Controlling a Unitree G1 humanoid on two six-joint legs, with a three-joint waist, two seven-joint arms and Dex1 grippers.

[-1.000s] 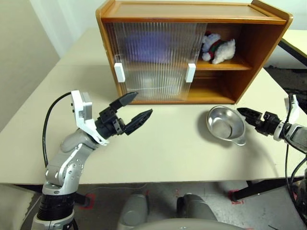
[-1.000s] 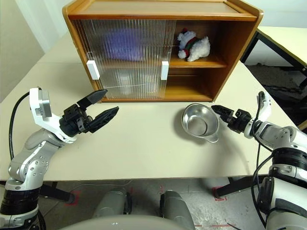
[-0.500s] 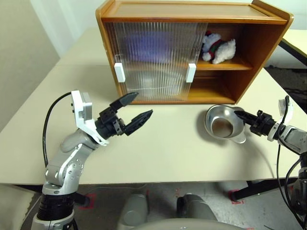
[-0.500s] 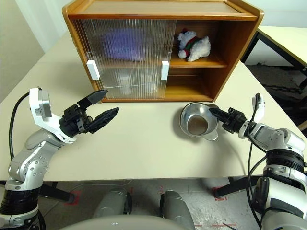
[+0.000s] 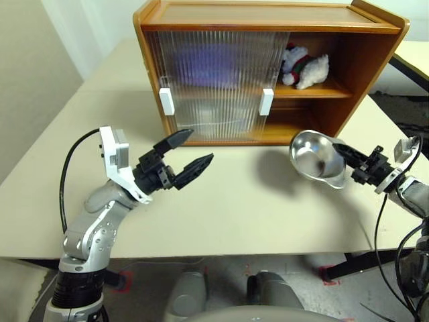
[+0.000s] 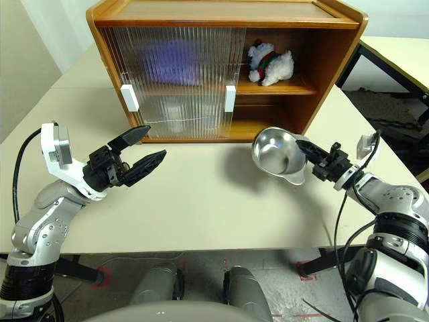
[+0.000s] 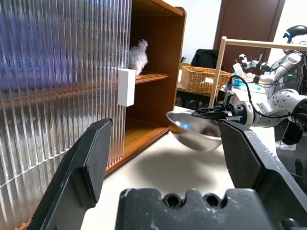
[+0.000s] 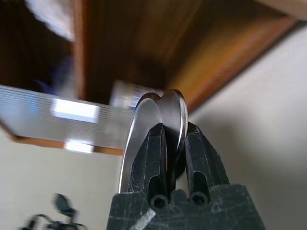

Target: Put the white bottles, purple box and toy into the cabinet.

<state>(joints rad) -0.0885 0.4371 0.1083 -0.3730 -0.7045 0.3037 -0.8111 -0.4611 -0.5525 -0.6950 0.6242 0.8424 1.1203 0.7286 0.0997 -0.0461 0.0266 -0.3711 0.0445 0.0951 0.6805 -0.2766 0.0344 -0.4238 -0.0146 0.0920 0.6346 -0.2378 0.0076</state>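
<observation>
the right gripper has its jaws clamped on the rim of a silver bowl, holding it tilted above the tabletop before the cabinet. the left gripper hovers with jaws spread wide, holding nothing. the toy lies on the cabinet's shelf, with a purple blur behind the ribbed doors.

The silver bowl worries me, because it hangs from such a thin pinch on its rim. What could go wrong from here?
The right gripper is shut on only the rim of the silver bowl, which hangs tilted above the table; it could swivel or slip out. The bowl is also close to the cabinet, so a careless swing might knock its lower edge. The toy lies near the shelf's front and might be jolted.
</observation>
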